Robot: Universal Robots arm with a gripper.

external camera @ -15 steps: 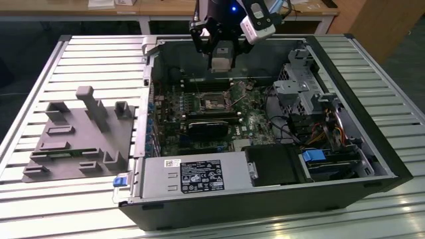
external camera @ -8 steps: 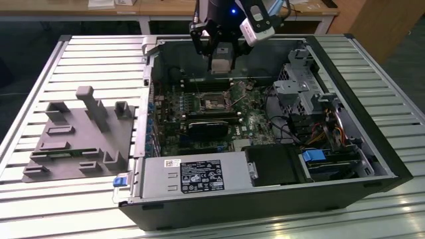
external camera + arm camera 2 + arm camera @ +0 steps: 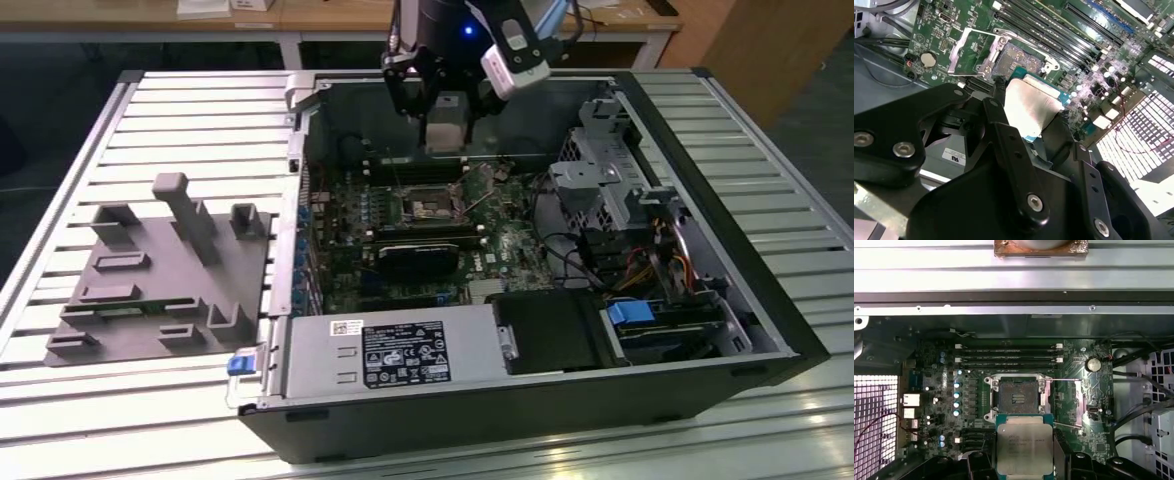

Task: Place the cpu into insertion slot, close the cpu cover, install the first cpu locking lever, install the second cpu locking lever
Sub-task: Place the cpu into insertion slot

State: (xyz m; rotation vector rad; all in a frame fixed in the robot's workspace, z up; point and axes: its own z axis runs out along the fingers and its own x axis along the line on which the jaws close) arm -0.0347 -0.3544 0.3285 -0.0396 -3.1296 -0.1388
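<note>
Exterior view: an open case (image 3: 561, 400) lies on the slatted desk (image 3: 200, 120), with a grey fixture (image 3: 160, 270) beside it toward the desk's edge at the exterior view's left. The claw (image 3: 447, 140) hangs inside the case over the green board (image 3: 514, 255), above the slot (image 3: 430, 205) and well clear of it.

Second wrist view: the claw (image 3: 1031, 117) is clamped on the cpu (image 3: 1029, 105), one finger on each of two opposite edges, dull metal top showing. The chip hangs in the air near the slot (image 3: 1016, 57), not touching it. The cover (image 3: 971, 50) is flipped open and lies back beside the slot, so the socket's dark centre is bare. A round battery (image 3: 928, 60) sits on the board beyond the cover.

First wrist view: the cpu (image 3: 1024, 447) sits squarely in the claw (image 3: 1024, 457), just short of the slot (image 3: 1016, 395), its edges roughly parallel to the socket's rim. The memory slots (image 3: 1009, 355) run across the board on the slot's far side. Two thin wire levers (image 3: 1066, 380) stick out sideways from the socket, unlatched.

By my reading the work is at its first step: the chip is gripped and brought near, but not seated. The cover is yet to be closed, and both levers are yet to be locked down
</note>
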